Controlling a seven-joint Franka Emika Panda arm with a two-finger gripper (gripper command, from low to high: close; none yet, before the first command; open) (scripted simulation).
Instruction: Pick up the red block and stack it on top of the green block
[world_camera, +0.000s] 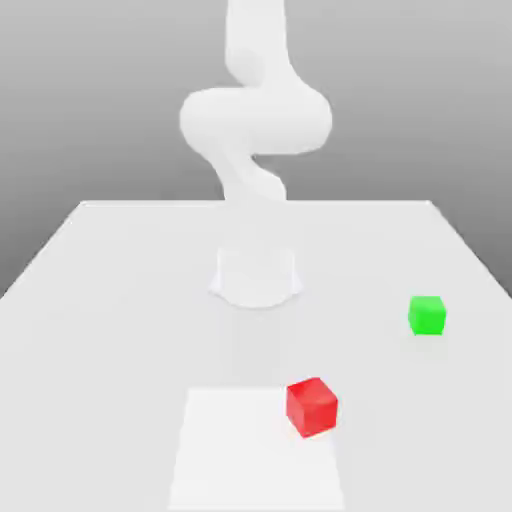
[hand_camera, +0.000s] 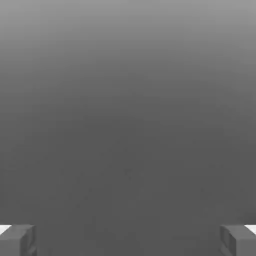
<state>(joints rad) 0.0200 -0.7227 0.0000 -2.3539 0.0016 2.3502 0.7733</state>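
The arm (world_camera: 255, 120) is showing up all white, smooth and rounded, its thick tubular links swelling into bulbous joints, with no visible cables, screws or markings breaking the surface. Its base (world_camera: 256, 275) is reading as a pale round collar. In the hand view the pincer (hand_camera: 128, 240) is showing two blocky grey fingertips (hand_camera: 17, 240), each carrying a white patch at its outer upper corner.
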